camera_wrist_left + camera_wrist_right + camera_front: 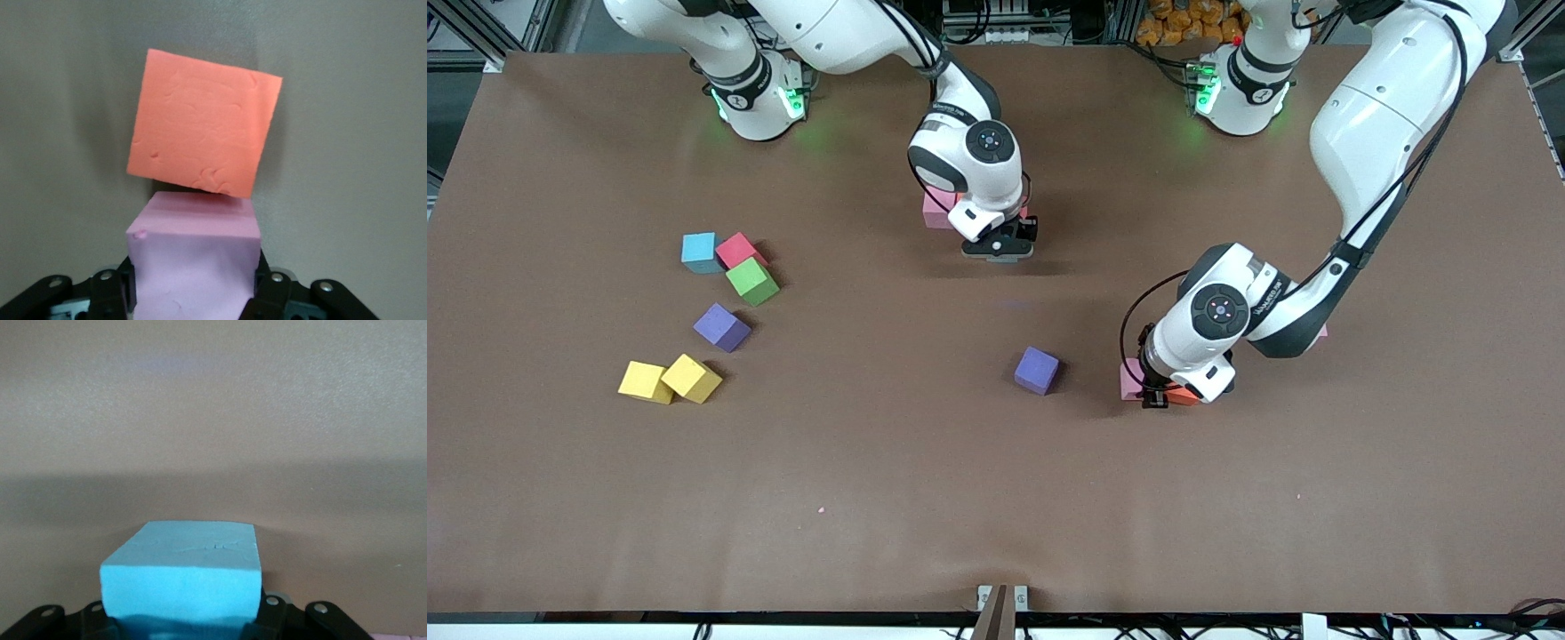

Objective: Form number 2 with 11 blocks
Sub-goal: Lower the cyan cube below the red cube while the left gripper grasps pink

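The left gripper (1156,396) is down at the table, toward the left arm's end. Its fingers (113,293) stand against two sides of a pink cube (193,267) and grip it. The pink cube rests on the table. An orange cube (203,123) lies just beside it, turned a little, and one edge of it touches the pink cube. A purple cube (1037,370) lies near them, more toward the middle of the table.

The right gripper (1000,247) is over the middle part of the table. Its fingers are closed on a light blue cube (183,577). A second pink cube (936,210) lies on the table close to this gripper, partly hidden by the arm.

The other cubes lie toward the right arm's end of the table. A blue cube (699,252), a red cube (738,250) and a green cube (751,281) are together in a small group and touch each other. Another purple cube (721,327) lies alone, nearer to the front camera than this group. Two yellow cubes (646,381) (691,378) lie side by side and touch, still nearer to the camera.
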